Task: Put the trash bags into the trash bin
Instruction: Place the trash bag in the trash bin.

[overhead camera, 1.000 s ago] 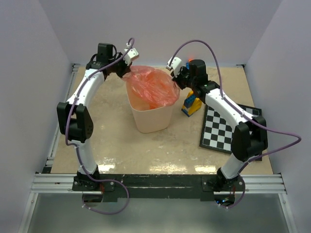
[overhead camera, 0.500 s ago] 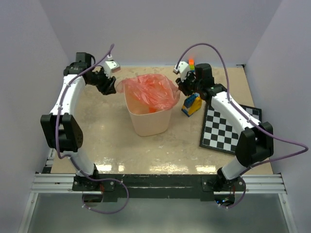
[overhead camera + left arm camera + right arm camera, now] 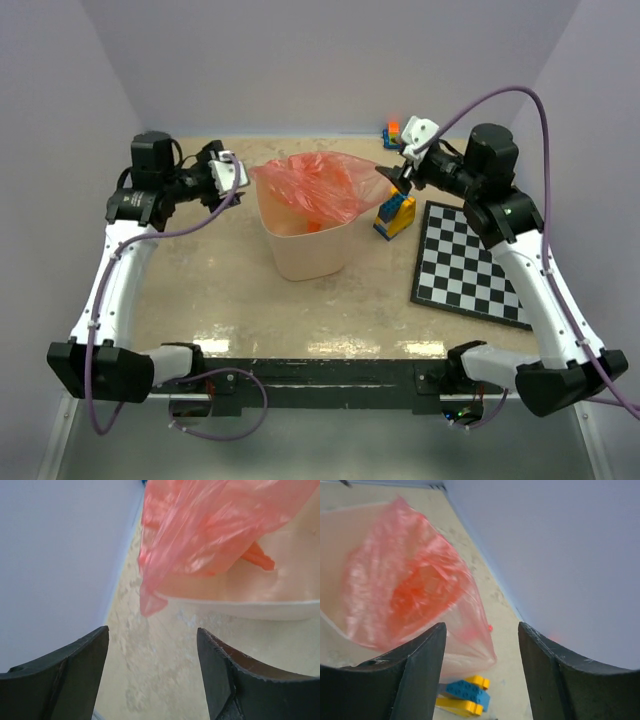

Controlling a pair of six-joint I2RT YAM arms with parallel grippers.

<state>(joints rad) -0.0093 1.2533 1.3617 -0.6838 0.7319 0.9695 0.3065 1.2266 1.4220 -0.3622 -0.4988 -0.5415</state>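
Left gripper [image 3: 234,176]: jaws spread wide with nothing between them. Its wrist view shows only bare table [image 3: 165,680] in the gap. It stands just left of the trash bin [image 3: 305,250], clear of the plastic.
Right gripper [image 3: 386,176]: jaws also parted and empty. It hangs just right of the bin's mouth, above the toy blocks [image 3: 394,215].
What has changed: a second ago both grippers were pinched on the sack's edge at the far corners of the bin's mouth. Since then each has let go and swung outward, one to either side of the bin.
Trash bag [image 3: 318,185]: a crinkly, translucent red sack lying across the bin's mouth and billowing above it. Its left corner [image 3: 150,605] droops outside the bin's left rim. Its right corner juts past the right rim toward the blocks.
Folded strip [image 3: 315,222]: a denser red-orange piece lying inside the bin under the sack — likely a second bag, already in place.
Meaning for the task: the sack has been released onto the bin and sits there unsupported, but I judge it only partly in. Both corners are over the rim and much of it rides above the mouth — a push downward looks needed.
Checkerboard [image 3: 470,265]: flat on the table, farther right of the bin than the blocks.
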